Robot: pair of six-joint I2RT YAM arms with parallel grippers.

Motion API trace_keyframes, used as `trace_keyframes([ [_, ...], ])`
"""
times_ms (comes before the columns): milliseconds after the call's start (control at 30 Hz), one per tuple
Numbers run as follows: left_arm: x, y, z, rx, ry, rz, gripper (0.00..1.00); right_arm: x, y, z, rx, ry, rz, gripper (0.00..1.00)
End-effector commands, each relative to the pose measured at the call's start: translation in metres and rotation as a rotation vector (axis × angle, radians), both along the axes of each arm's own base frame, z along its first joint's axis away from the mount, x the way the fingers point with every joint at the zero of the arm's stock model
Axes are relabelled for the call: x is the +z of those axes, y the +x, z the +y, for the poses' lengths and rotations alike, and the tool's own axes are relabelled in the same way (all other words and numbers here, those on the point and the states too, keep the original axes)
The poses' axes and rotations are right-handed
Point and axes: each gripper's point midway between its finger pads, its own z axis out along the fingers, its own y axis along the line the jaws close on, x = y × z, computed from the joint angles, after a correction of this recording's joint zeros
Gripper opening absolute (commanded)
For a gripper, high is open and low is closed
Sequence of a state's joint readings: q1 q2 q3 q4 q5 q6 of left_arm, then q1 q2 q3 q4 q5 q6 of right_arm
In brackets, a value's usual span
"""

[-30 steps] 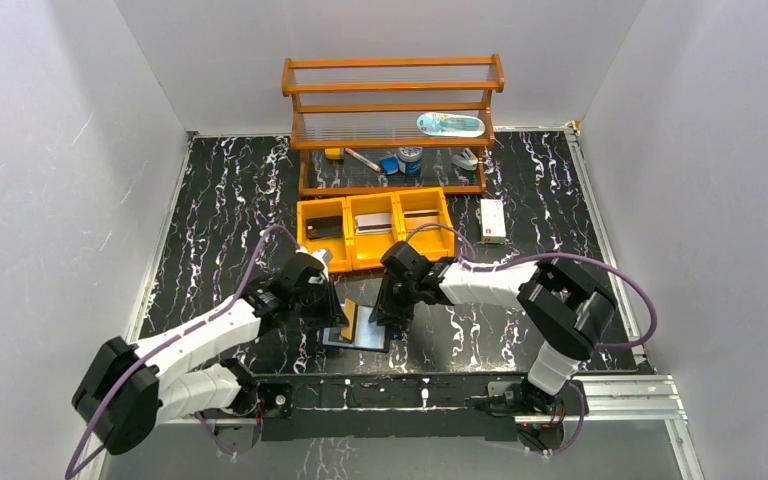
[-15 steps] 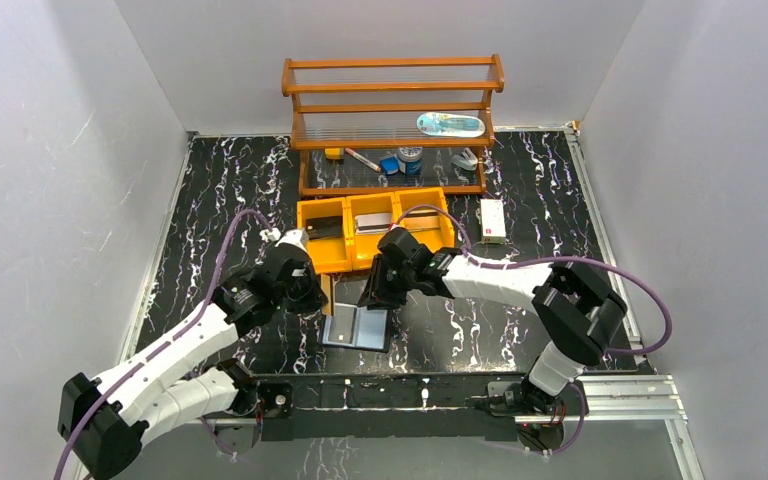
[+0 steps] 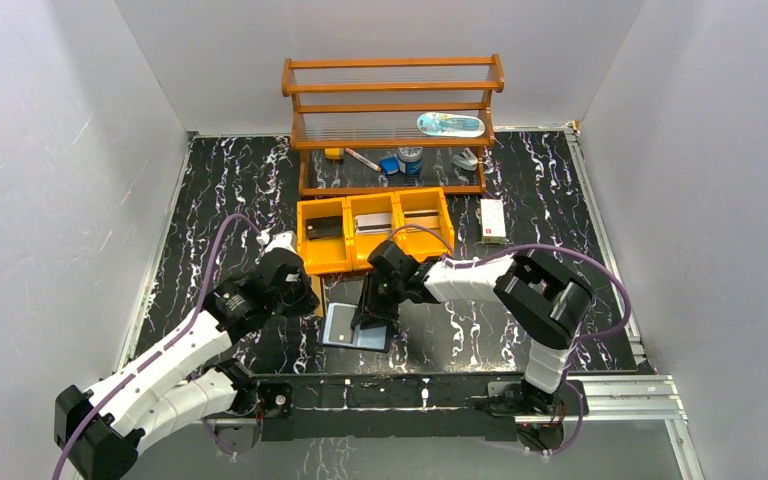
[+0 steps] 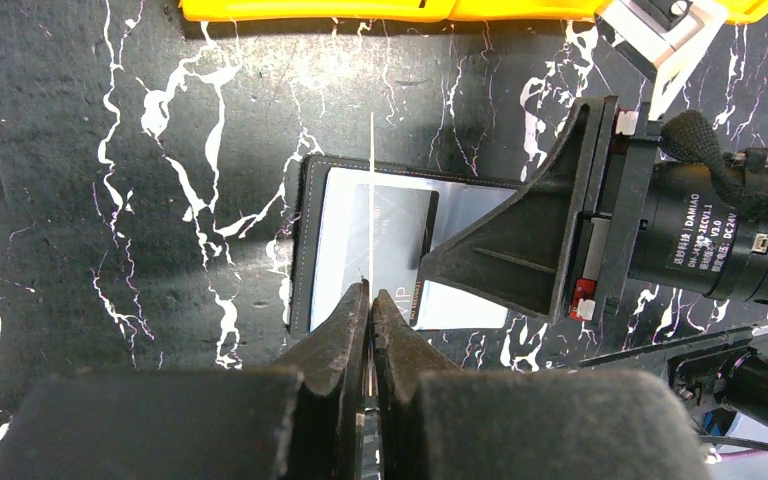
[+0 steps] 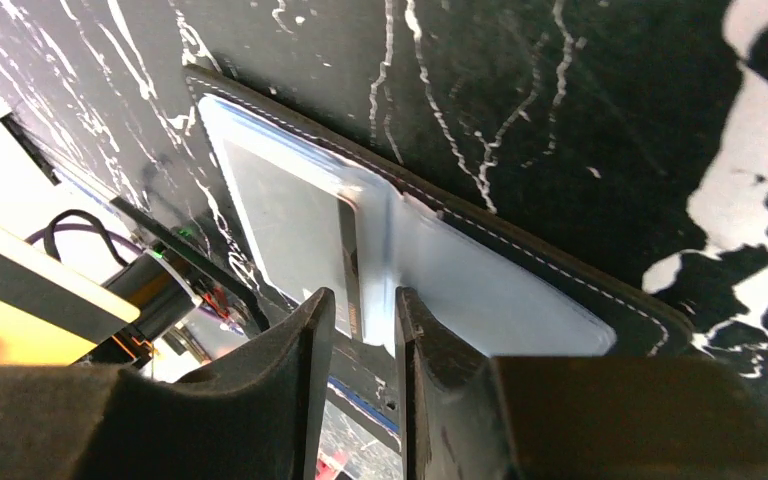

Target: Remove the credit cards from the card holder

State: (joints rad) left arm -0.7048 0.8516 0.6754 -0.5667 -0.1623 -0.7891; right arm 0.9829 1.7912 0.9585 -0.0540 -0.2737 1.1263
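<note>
So the card holder is lying open and flat on the black marbled surface, close to the near edge and roughly in the middle of it, just in front of the yellow bin tray. The pale blue-grey inside faces up. Its long axis runs left to right, pretty much along that near edge with a slight skew, and the fold runs near to far.

The left gripper has its jaws pressed together on a credit card. The wrist camera sees that one dead edge-on, so it's just a thin pale line sticking straight out past the tips toward the tray. It's out of the holder and lines up over the left panel, but how high above it I can't tell. From the top view this gripper sits at the holder's left end.

The right gripper has its jaws spread a little, nothing pinched between them. The tips are down on the holder's inside, right around the fold, with one finger lying over the right panel in the left wrist view.

A dark card is tucked in the left panel, flat, long side running near to far.
</note>
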Motion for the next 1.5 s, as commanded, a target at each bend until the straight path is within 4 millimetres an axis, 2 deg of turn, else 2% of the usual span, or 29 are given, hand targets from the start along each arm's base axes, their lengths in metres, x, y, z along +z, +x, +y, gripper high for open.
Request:
trace_keyframes([
  [0,-0.002,-0.002,0.008,0.023,0.014,-0.002,0.01,-0.001,0.001,-0.012,-0.023,-0.057,-0.008,0.38],
  [167,-0.002,-0.002,0.005,0.015,0.004,-0.003,0.01,0.014,0.016,-0.014,-0.017,-0.11,-0.091,0.41],
  [233,-0.001,-0.002,0.004,0.01,0.002,-0.004,0.01,0.029,0.02,-0.013,-0.021,-0.088,-0.129,0.42],
  [433,-0.003,-0.002,0.001,-0.001,-0.007,0.0,0.0,0.041,0.023,-0.024,-0.074,-0.065,-0.181,0.45],
  [467,-0.003,-0.003,0.0,-0.006,-0.013,0.001,0.0,0.043,0.024,-0.027,-0.087,-0.063,-0.19,0.48],
  [533,-0.004,-0.003,-0.004,-0.016,-0.031,0.006,0.0,0.047,0.026,-0.032,-0.11,-0.057,-0.212,0.6],
  [600,-0.005,-0.005,-0.015,-0.04,-0.082,0.017,0.0,0.052,0.028,-0.037,-0.137,-0.042,-0.24,0.66],
  [667,-0.004,-0.005,-0.026,-0.064,-0.129,0.022,0.0,0.055,0.032,-0.045,-0.175,-0.029,-0.25,0.69],
  [800,-0.003,-0.002,-0.029,-0.062,-0.152,0.023,0.0,0.056,0.043,-0.059,-0.223,0.009,-0.252,0.7],
  [967,0.011,0.002,-0.033,-0.112,-0.253,0.015,0.0,0.074,0.052,-0.068,-0.237,0.157,-0.359,0.76],
  [1133,0.023,0.007,-0.032,-0.132,-0.423,0.06,0.0,0.096,0.072,-0.104,-0.312,0.221,-0.379,0.77],
  [1333,0.056,0.005,-0.061,-0.253,-0.69,0.042,0.0,0.115,0.083,-0.135,-0.329,0.294,-0.404,0.78],
  [1467,0.066,0.003,-0.07,-0.318,-0.758,0.023,0.0,0.131,0.083,-0.136,-0.281,0.36,-0.42,0.75],
])
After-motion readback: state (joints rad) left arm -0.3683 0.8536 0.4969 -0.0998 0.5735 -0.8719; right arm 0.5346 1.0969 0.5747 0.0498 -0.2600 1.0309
